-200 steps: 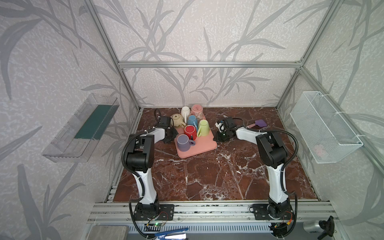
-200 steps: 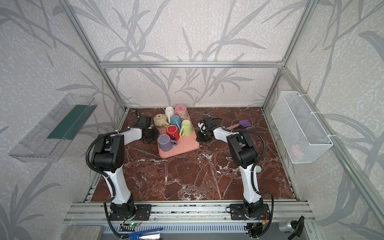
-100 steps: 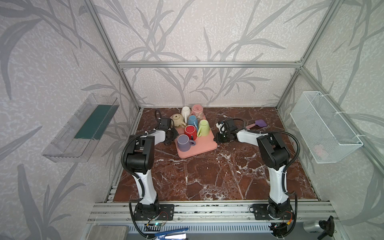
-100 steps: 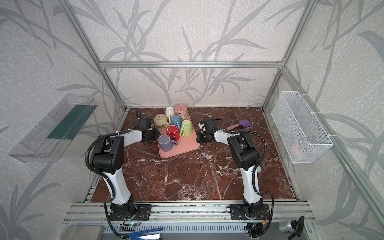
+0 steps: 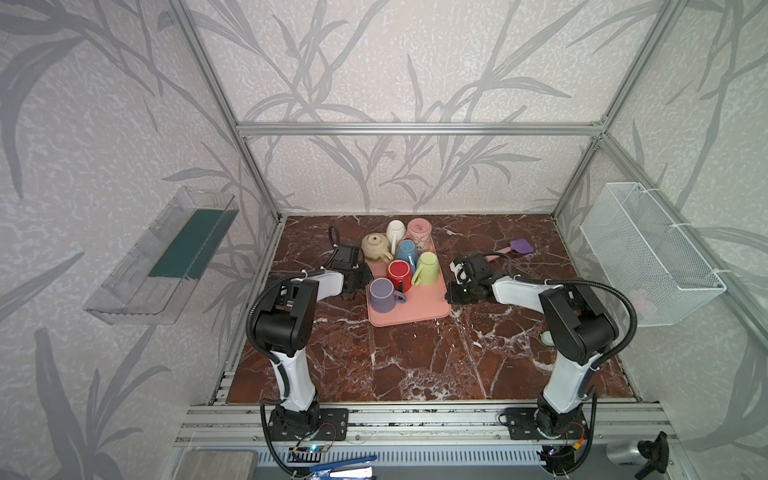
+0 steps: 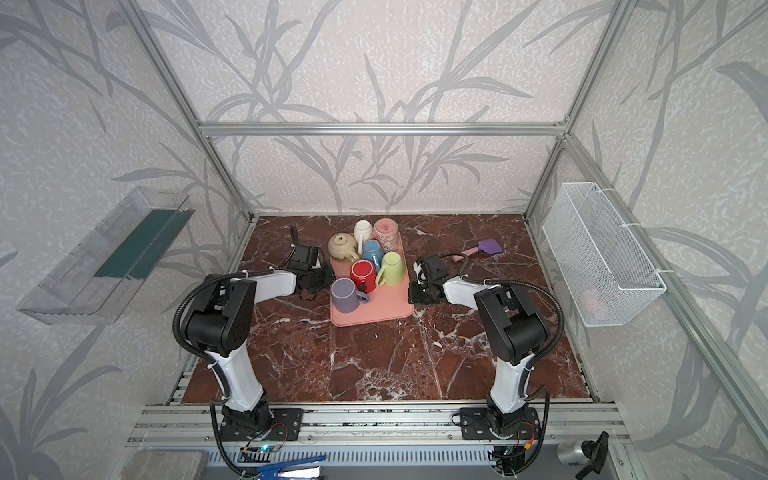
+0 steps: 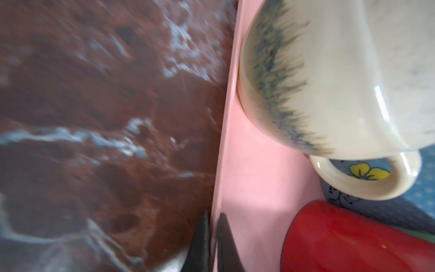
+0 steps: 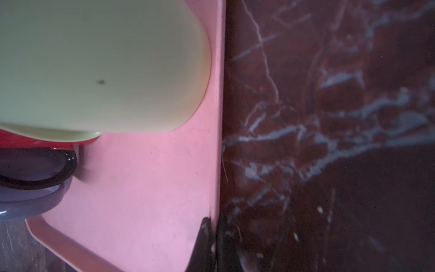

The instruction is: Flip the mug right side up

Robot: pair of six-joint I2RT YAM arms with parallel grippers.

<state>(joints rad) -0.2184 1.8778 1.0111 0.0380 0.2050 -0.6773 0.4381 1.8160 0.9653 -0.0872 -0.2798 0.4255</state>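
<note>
Left pincer [image 5: 367,286] is pinching the left rim of a pink tray [image 5: 415,312]. Its two dark fingertips are sitting almost together, with only the thin rim between them. The left wrist view is showing this pincer [image 7: 213,235] straddling the tray [image 7: 247,176] edge. Right pincer [image 5: 449,294] is clamping the opposite rim in the same narrow grip, and the right wrist view is showing it [image 8: 211,237] astride the tray [image 8: 141,188] edge.

The tray is resting on a red-brown marble desk [image 5: 415,365], toward the back and middle in both top views. Seven mugs are crowding it. A purple mug [image 5: 381,294] is sitting at the front, flat base facing up and handle pointing right. Behind it a red mug [image 5: 399,272] is showing its base too. A pale green mug [image 5: 428,268] is sitting mouth down just beside the red one. Further back a blue mug [image 5: 405,251] is standing, then a white mug [image 5: 395,230] and a pink patterned mug [image 5: 417,228] at the far end. A cream mug [image 5: 374,247] is sitting on the tray's left side, near the left pincer. In the left wrist view the cream mug [image 7: 329,70] is resting with its wide mouth against the tray floor.

A purple spatula [image 5: 521,246] is lying on the desk, well apart from the tray. A wire basket [image 5: 648,249] is hanging on the right wall.
</note>
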